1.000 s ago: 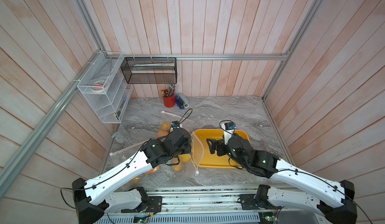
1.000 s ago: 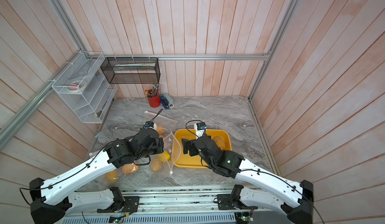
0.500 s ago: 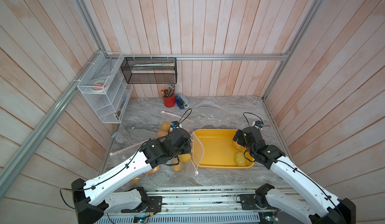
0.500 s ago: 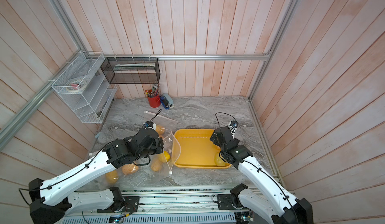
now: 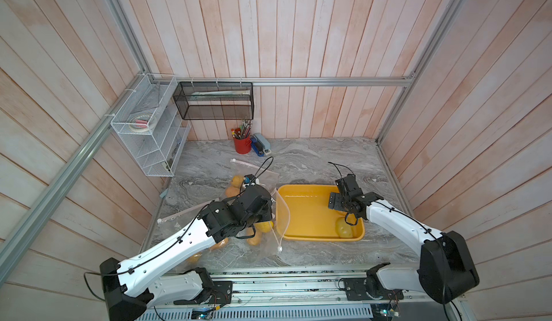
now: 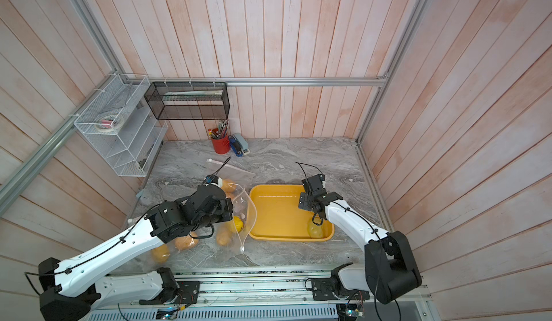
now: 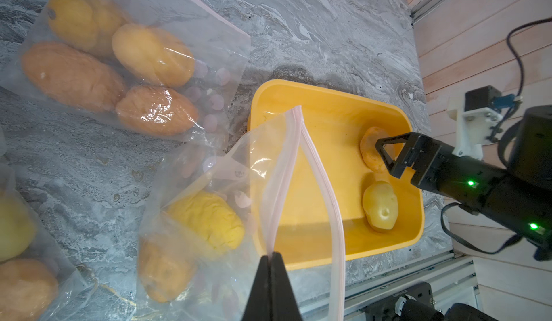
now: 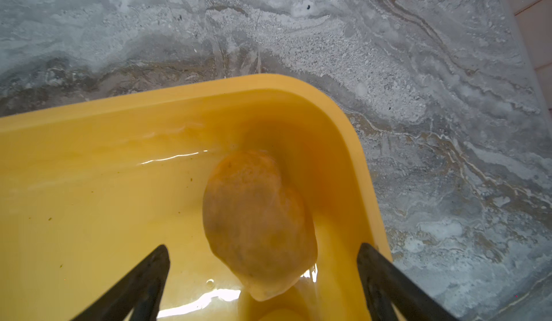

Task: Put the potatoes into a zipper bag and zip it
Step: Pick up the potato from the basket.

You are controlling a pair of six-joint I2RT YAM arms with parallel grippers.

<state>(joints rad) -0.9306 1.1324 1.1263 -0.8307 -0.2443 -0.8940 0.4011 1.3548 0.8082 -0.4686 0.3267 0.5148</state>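
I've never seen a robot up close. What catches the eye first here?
The bright yellow tray on the grey marble table, two potatoes lying at its right end, the open right tool hovering over one. Beside the tray, the shut left tool pinches the rim of a clear zipper bag, holding its mouth open.

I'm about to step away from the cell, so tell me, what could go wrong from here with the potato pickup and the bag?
The open right gripper sits over an orange-brown potato wedged in a corner of the yellow tray. One finger looks close to the rim and might strike it. The shut left gripper pinches just one lip of the zipper bag, so the narrow mouth could snag a potato or slip free.
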